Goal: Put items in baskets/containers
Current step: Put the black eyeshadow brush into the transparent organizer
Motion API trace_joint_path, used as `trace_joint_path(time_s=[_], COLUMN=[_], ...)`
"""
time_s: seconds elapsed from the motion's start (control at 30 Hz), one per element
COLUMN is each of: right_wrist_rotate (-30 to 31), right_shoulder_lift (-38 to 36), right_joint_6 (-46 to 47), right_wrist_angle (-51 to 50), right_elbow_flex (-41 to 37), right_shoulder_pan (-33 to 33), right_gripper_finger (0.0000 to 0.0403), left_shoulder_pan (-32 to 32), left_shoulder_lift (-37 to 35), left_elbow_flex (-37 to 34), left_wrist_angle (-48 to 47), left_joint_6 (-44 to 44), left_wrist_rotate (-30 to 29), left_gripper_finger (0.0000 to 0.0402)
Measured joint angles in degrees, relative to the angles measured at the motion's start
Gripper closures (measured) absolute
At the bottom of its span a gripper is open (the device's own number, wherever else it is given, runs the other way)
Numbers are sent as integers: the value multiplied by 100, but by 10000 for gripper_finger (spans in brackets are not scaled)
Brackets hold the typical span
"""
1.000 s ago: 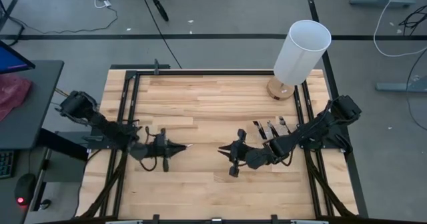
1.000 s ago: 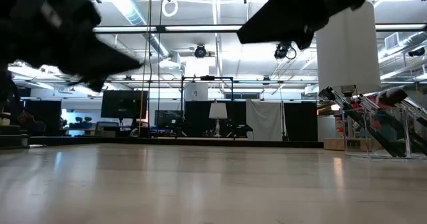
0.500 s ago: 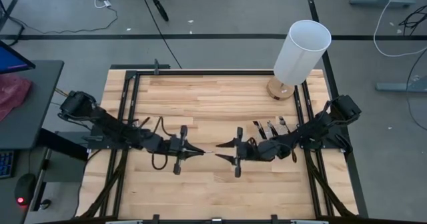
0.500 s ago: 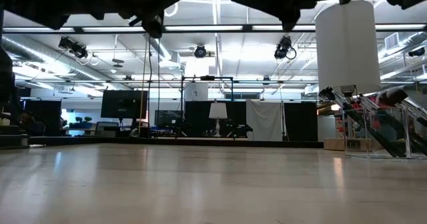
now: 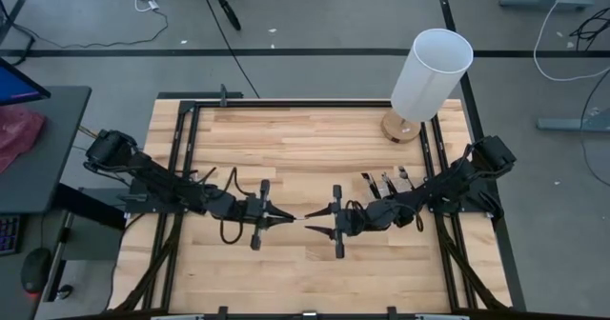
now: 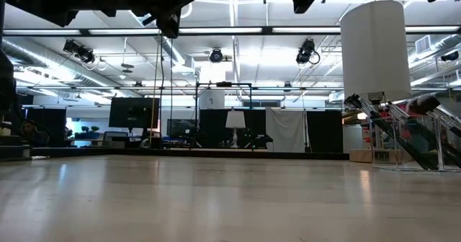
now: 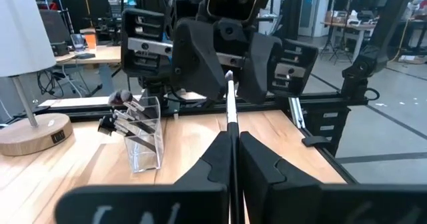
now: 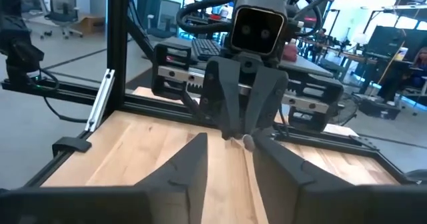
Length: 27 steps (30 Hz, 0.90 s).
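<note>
Handing over: left end effector point(image 5: 278, 216) clamped on one brush point(image 7: 231, 127), right end effector point(image 5: 319, 219) apart around its tip; holder point(image 7: 143, 136) already stocked.

Illumination is even and bright, supplied by ceiling strip lights point(image 6: 232, 32) visible in the low view. Mild glare washes the wooden table point(image 5: 305, 149) surface nearest that camera. In the high view shadows beneath the arms are soft and short; the white lamp shade point(image 5: 432, 72) reads near overexposed. In the low view both arms show only as black silhouettes against the lit ceiling. In the left wrist view the near fingers point(image 7: 267, 177) are blurred; the clear holder point(image 7: 143, 141) behind is reasonably sharp. Straight frame rails bow slightly toward the right wrist view's edges.
</note>
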Motion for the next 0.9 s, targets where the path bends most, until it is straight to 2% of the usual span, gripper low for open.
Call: trace_joint_path(time_s=[0.3,0.73,0.9], right_wrist_rotate=[26,-190,-116], right_shoulder_lift=[0,0,0], right_joint_6=[-99,-297,-293], right_wrist_angle=[157,286,299], right_elbow_flex=[0,0,0], right_shoulder_pan=[0,-92,-93], right_gripper_finger=[334,335,373], left_shoulder_pan=[13,70,81], left_shoulder_lift=[-3,-3,-3], left_elbow_flex=[1,1,0], left_wrist_angle=[135,199,196], left_joint_6=[-1,-24,-32], left_wrist_rotate=[8,15,31], left_gripper_finger=[386,383,383])
